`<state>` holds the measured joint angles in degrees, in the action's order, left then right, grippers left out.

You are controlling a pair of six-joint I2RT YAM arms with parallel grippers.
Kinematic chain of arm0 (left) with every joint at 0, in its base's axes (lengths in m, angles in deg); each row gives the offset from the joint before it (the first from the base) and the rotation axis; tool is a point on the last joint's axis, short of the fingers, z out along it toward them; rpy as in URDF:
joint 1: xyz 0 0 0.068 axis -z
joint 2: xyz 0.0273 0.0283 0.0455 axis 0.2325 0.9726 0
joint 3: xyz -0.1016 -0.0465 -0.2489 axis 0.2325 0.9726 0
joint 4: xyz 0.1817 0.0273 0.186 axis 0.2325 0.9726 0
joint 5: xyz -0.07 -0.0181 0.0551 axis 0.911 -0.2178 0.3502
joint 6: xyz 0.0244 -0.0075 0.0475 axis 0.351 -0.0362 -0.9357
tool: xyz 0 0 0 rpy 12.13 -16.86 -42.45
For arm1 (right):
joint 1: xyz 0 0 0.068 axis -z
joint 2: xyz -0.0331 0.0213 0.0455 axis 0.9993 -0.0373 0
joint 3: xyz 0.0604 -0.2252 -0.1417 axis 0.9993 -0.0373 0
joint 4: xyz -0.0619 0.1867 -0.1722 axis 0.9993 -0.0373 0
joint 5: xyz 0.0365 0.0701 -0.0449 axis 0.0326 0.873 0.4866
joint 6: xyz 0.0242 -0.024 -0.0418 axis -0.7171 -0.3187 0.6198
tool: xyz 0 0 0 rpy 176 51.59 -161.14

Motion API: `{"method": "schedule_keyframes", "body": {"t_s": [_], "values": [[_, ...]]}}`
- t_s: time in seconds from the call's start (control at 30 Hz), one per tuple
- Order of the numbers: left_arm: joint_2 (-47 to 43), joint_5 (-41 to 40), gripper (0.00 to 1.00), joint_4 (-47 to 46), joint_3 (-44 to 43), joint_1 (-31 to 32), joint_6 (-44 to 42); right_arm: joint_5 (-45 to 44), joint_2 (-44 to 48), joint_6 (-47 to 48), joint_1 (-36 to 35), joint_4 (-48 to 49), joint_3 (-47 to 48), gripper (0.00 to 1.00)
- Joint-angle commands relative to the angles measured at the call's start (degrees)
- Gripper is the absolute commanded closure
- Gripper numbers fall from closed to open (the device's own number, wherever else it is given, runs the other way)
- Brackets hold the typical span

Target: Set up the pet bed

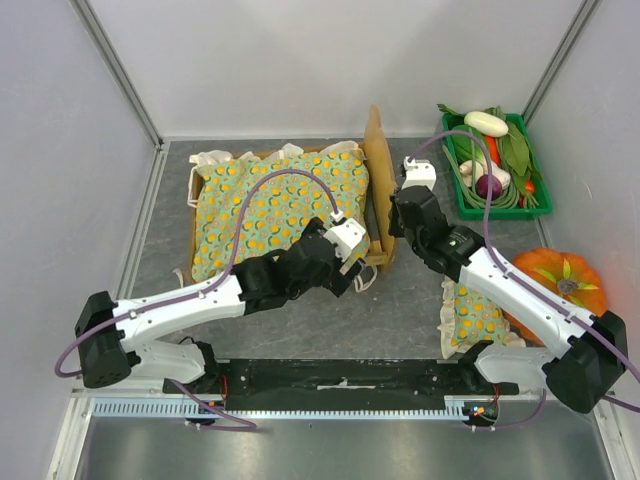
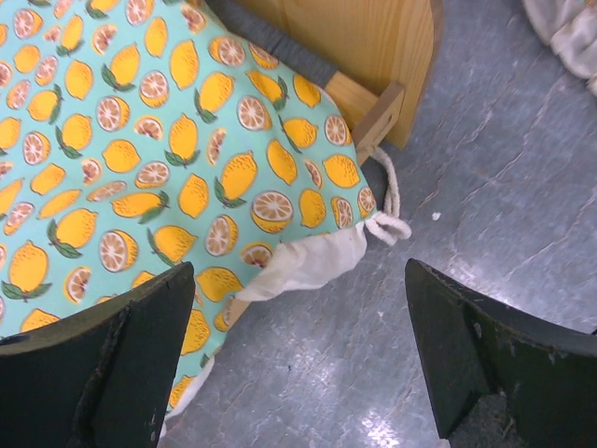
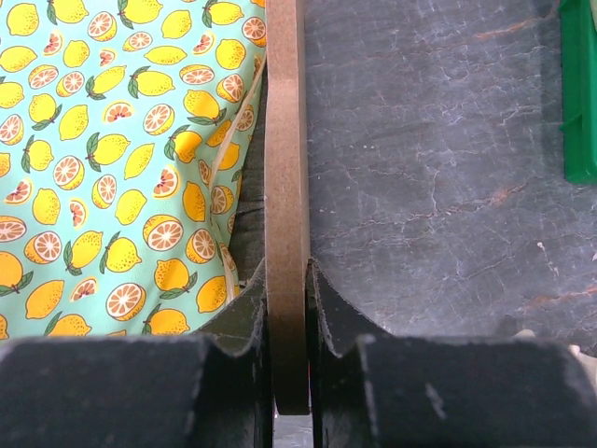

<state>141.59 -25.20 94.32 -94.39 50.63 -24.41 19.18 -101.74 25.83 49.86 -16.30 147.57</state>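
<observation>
The left gripper (image 2: 298, 364) hangs with its fingers wide apart and holds nothing, just above the near right corner of the small light-wood pet bed (image 1: 378, 160). The bed lies at the far middle of the grey table, under a mint-green ruffled blanket with lemon print (image 1: 280, 200). The tall headboard stands upright at the bed's right end, and the right gripper (image 3: 287, 280) is clamped on its thin top edge. A green plastic crate (image 1: 470, 205) stands far right.

Dark grey marbled tabletop (image 1: 400, 310), plain pale walls (image 1: 330, 60), metal corner posts (image 1: 117, 70), even light
</observation>
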Motion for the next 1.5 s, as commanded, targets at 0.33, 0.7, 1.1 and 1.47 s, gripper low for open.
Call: {"method": "schedule_keyframes", "body": {"t_s": [0.33,0.7,1.1,1.47], "values": [[12.15,-5.49,0.04,-9.41,-1.96,-0.35,-17.15,6.81,2.47,-6.85,1.26,7.62,-0.1,0.63],[12.43,-5.76,0.88,-10.2,-4.77,-3.51,-12.5,7.87,8.36,1.41,1.35,3.22,1.4,0.33],[3.3,15.76,0.98,-6.33,-6.19,-23.89,11.66,32.64,12.59,12.31,0.21,0.5,2.8,0.43],[3.9,26.32,0.98,-6.51,-4.78,-32.43,19.67,25.98,-4.37,15.57,-9.37,-0.92,6.49,0.53]]}}
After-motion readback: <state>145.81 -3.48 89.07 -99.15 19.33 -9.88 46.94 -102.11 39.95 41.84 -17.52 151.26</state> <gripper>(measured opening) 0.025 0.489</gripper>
